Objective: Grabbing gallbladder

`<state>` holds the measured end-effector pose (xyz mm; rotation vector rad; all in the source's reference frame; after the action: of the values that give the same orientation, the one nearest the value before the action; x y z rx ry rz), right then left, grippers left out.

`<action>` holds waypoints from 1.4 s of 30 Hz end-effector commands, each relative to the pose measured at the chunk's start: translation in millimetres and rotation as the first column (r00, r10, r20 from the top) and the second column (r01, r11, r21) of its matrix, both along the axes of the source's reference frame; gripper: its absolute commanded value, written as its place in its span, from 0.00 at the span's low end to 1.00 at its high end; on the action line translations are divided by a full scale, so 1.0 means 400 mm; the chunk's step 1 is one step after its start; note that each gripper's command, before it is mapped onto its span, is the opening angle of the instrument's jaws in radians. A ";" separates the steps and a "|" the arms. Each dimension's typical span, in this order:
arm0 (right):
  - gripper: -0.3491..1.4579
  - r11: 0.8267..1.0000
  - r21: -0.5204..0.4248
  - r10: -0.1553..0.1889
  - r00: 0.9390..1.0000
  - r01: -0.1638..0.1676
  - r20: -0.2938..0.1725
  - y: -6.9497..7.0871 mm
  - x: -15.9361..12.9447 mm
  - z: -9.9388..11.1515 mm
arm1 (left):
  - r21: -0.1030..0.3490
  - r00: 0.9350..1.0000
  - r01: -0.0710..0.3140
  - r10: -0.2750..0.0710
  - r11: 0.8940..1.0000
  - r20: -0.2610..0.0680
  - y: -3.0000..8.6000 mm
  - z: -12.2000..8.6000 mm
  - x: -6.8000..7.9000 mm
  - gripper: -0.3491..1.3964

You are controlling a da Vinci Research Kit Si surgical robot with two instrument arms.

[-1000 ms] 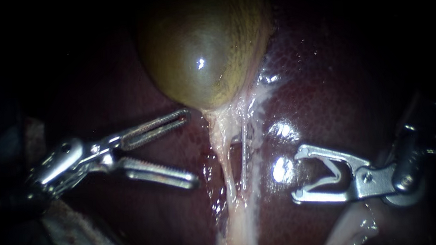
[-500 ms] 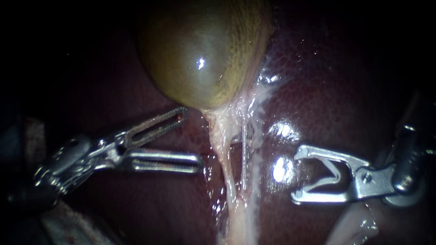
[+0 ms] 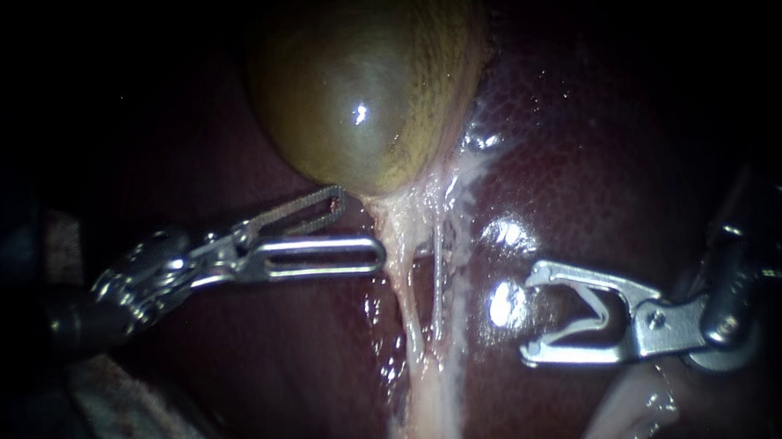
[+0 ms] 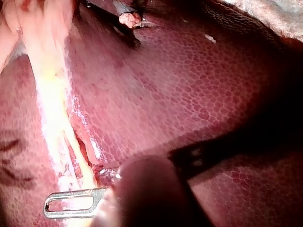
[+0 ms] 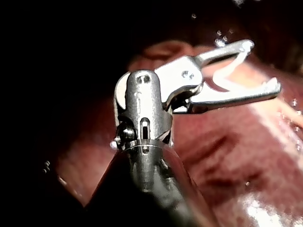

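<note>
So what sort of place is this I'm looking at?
Most likely a surgical practice setup, seen close up: a greenish gallbladder on glistening liver, with my left instrument open-jawed close by and my right instrument holding a clip.

Darkness rings the endoscope view. Light falls only on the middle, where the wet, dark red liver [image 3: 582,149] throws back bright white glints [image 3: 503,303]. A pale grey material [image 3: 127,416] shows dimly in the lower left corner. In the left wrist view, a rough grey surface [image 4: 274,14] lies beyond the liver's far edge, and a deep shadow crosses the mottled tissue.
</note>
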<state>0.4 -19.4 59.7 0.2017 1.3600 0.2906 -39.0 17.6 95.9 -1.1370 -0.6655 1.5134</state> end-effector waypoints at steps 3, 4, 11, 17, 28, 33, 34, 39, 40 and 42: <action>0.53 1.000 0.000 0.000 1.000 0.000 0.000 0.0000 0.0000 0.0001 | 0.017 1.000 -0.008 0.009 1.000 -0.016 -0.0012 0.0040 -0.0016 0.71; 0.53 1.000 0.000 0.000 1.000 0.000 0.000 0.0000 0.0000 0.0001 | 0.028 1.000 -0.009 0.009 1.000 -0.020 -0.0015 0.0051 -0.0020 0.71; 0.53 1.000 0.006 0.003 1.000 -0.003 0.000 0.0001 0.0000 0.0001 | 0.048 0.997 -0.030 0.033 0.998 -0.063 -0.0021 0.0135 -0.0044 0.70; 0.53 1.000 0.006 0.003 1.000 -0.003 0.000 0.0001 -0.0001 0.0001 | 0.067 0.997 -0.032 0.037 0.997 -0.074 -0.0009 0.0185 -0.0060 0.67; 0.53 1.000 0.006 0.002 1.000 -0.002 0.000 0.0000 -0.0002 0.0001 | 0.106 0.997 -0.011 0.019 0.994 -0.073 0.0009 0.0186 -0.0067 0.51; 0.53 1.000 0.006 0.002 1.000 -0.002 0.000 0.0000 -0.0002 0.0001 | 0.151 0.998 0.012 -0.002 0.989 -0.068 0.0012 0.0170 -0.0067 0.33; 0.53 1.000 0.006 0.002 1.000 -0.002 0.000 0.0000 -0.0002 0.0001 | 0.162 0.998 0.016 -0.005 0.987 -0.069 0.0012 0.0166 -0.0067 0.29; 0.53 1.000 0.006 0.002 1.000 -0.002 0.000 0.0000 -0.0002 0.0001 | 0.203 0.998 0.035 -0.022 0.979 -0.065 0.0018 0.0149 -0.0065 0.16; 0.53 1.000 0.006 0.002 1.000 -0.002 0.000 0.0000 -0.0003 0.0001 | 0.203 0.998 0.035 -0.022 0.978 -0.065 0.0019 0.0147 -0.0065 0.14; 0.53 1.000 0.006 0.002 1.000 -0.002 0.000 0.0000 -0.0003 0.0001 | 0.219 0.998 0.043 -0.030 0.975 -0.064 0.0018 0.0144 -0.0064 0.10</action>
<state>0.3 -19.4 59.8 0.2055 1.3599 0.2963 -41.6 18.3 101.6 -0.9233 -0.7495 1.3925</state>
